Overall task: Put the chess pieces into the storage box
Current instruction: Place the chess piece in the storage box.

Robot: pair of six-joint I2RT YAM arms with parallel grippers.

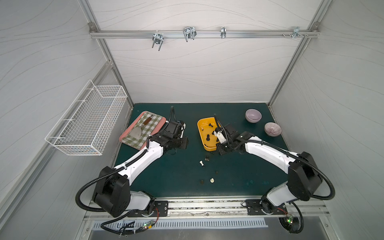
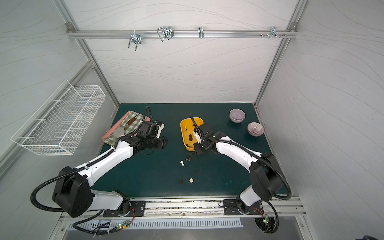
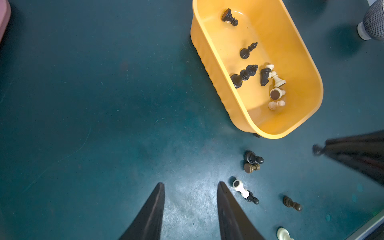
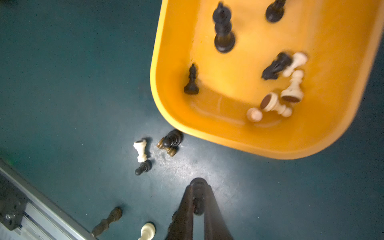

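The right gripper (image 4: 198,187) is pinched, seemingly on a small dark chess piece (image 3: 317,150), just outside the shallow yellow plastic tub (image 4: 218,133); its rim may be struck and the piece dropped. The left gripper (image 3: 191,185) is narrowly parted, empty, near loose cream and dark pieces (image 3: 240,188).

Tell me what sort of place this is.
Probably a robot test cell in a lab: white panels on an aluminium frame box in a green-matted table, the left arm and right arm are bolted to a front rail, and a wire basket hangs on the wall.
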